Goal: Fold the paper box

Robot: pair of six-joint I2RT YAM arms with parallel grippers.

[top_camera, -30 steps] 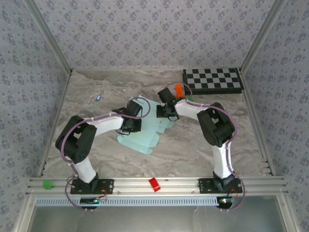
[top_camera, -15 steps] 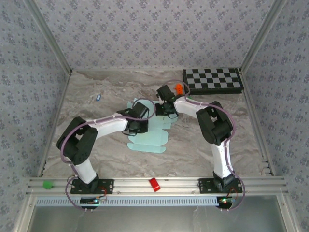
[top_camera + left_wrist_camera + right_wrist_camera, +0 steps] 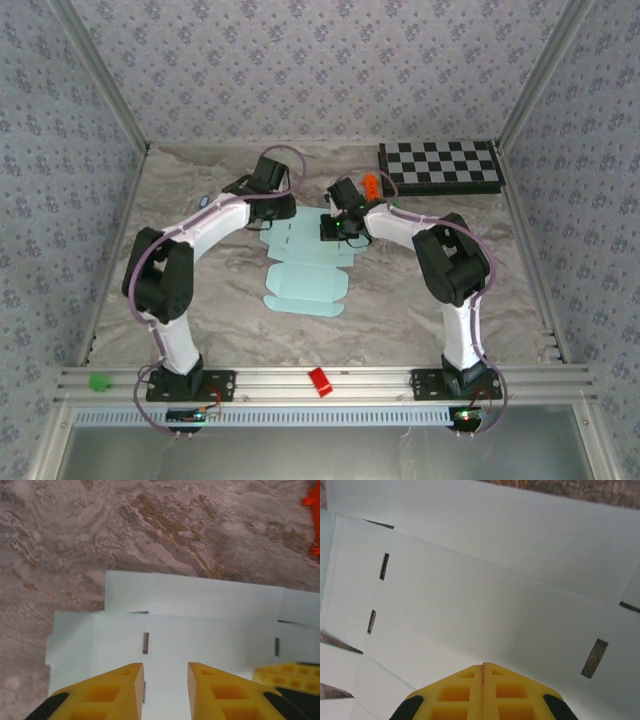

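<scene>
Seeing the paper box (image 3: 305, 272) lying flat on the table (image 3: 200, 300), just behind its middle, between the two arms. Finding the left gripper (image 3: 165, 672) hanging over the sheet's rear left part and the right gripper (image 3: 336, 233) over its rear right part, near each other. Noting a small clip (image 3: 371, 185) just behind the right gripper, between the sheet and the checkered board (image 3: 440, 167) sitting in the rear right corner. Spotting a tiny item (image 3: 203, 200) lying well apart to the left, and two small pieces resting on the front rail (image 3: 400, 381): one (image 3: 320, 381) at the middle, one (image 3: 97, 381) at the left end.
</scene>
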